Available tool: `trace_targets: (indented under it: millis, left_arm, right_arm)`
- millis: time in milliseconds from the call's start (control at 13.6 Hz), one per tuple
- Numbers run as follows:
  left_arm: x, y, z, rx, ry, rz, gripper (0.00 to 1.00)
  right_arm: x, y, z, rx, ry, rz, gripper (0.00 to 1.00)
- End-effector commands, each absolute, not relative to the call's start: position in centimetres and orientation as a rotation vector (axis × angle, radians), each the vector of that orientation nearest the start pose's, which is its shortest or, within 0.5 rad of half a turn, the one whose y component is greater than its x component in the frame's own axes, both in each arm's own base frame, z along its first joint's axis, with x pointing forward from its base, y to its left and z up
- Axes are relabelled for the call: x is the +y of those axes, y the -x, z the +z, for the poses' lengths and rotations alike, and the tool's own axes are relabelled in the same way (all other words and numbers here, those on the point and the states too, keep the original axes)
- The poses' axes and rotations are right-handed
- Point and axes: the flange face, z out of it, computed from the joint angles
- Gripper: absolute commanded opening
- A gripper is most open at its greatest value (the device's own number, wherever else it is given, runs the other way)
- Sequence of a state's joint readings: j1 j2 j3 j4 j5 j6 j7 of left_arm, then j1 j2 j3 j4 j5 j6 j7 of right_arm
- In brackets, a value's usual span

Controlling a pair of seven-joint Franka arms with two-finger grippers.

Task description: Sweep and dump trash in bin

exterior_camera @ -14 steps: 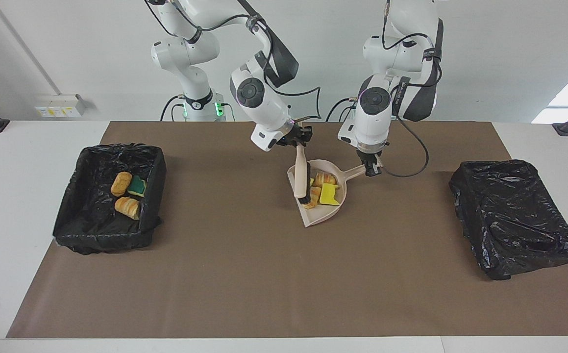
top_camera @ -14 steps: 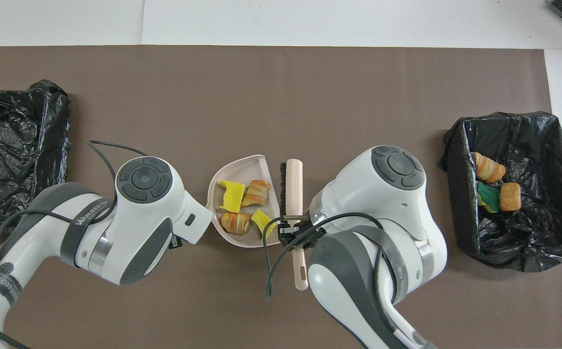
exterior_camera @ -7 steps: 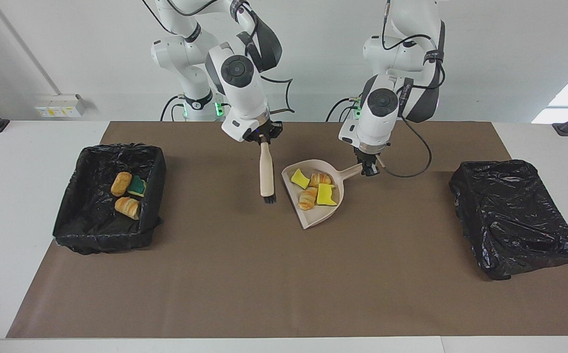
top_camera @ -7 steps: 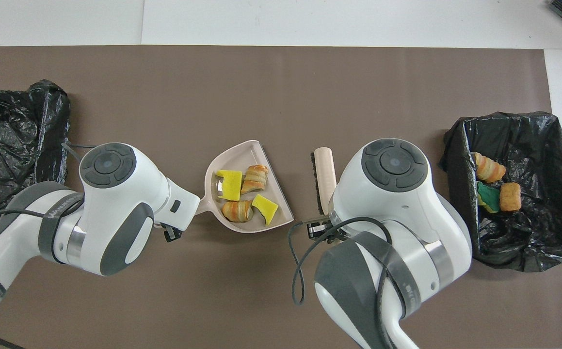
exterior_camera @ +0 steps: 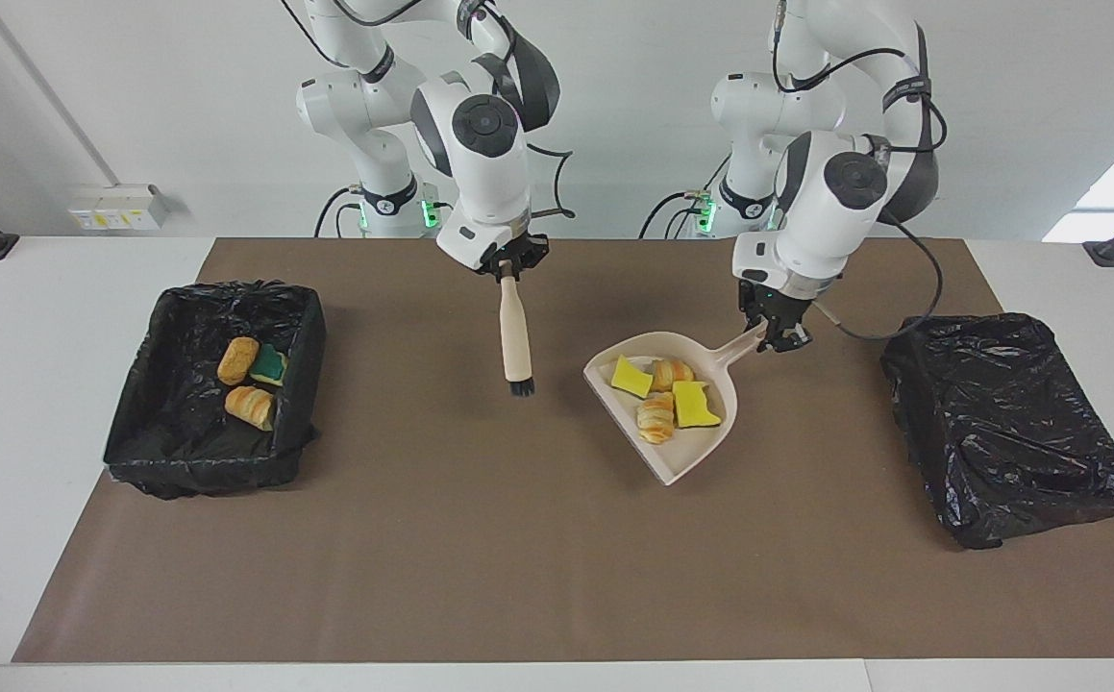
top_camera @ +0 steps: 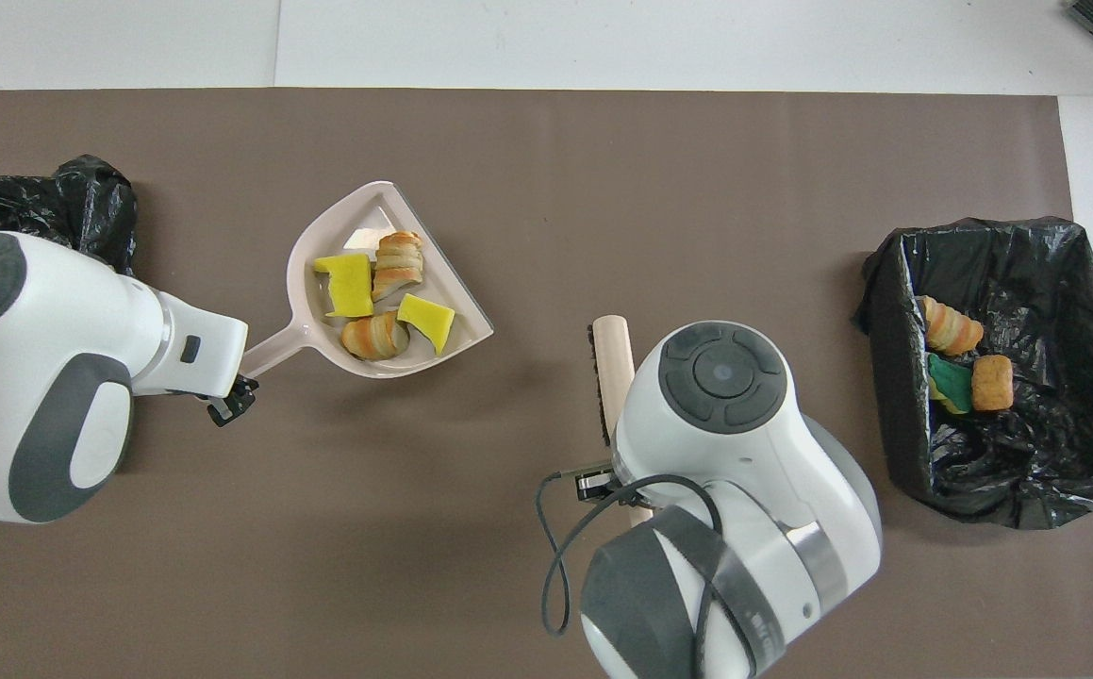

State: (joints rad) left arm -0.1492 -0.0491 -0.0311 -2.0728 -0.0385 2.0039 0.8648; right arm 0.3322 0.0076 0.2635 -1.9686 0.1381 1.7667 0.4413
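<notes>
While clamping the dustpan (exterior_camera: 686, 459) handle in the left gripper (exterior_camera: 776, 338) at mid-frame, four trash pieces (exterior_camera: 690, 404) aboard, and the brush (exterior_camera: 516, 346) in the right gripper (exterior_camera: 508, 274) at upper centre, needed to stay level until over the black-bagged bin (exterior_camera: 999, 413).

Left gripper (exterior_camera: 776, 334) holds dustpan (exterior_camera: 677, 459), seemingly raised, carrying trash (exterior_camera: 664, 396).

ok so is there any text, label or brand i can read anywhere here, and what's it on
No text here can be read.
Yellow stickers on the wall socket box: too small to read.
White print on the left arm's black strap: too small to read.
Dustpan and brush: no print seen.
</notes>
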Motion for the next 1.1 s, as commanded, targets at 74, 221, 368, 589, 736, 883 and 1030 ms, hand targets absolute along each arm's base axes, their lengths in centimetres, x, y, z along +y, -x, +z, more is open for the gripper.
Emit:
trace_targets:
  millis: [74,221,368,589,736,883,1030]
  left_arm:
    - [-2.0,-53.0,49.2,1.54,2.796,-0.029,0.0]
    - [2.9,-53.0,50.3,1.549,2.799,-0.019,0.0]
    - [7.9,-52.8,51.1,1.641,2.741,-0.034,0.0]
    - [16.7,-52.5,52.6,1.86,2.546,-0.078,0.0]
    - [20.5,-53.6,53.8,1.921,2.441,-0.078,0.0]
    - [25.0,-54.9,53.2,1.962,2.351,0.013,0.0]
    - [29.5,-56.1,53.2,1.961,2.305,0.064,0.0]
  right_arm:
    - [36.7,-37.5,42.7,-0.09,3.11,0.318,0.0]
    - [38.8,-34.6,40.6,-0.108,3.118,0.314,0.0]
    - [40.4,-32.6,38.2,-0.122,3.124,0.316,0.0]
    - [42.4,-31.3,35.0,-0.142,3.132,0.346,0.0]
    - [42.5,-31.2,34.8,-0.122,3.134,0.347,0.0]
    - [43.0,-30.8,34.3,-0.093,3.143,0.36,0.0]
    - [43.7,-30.7,33.7,-0.024,3.134,0.337,0.0]
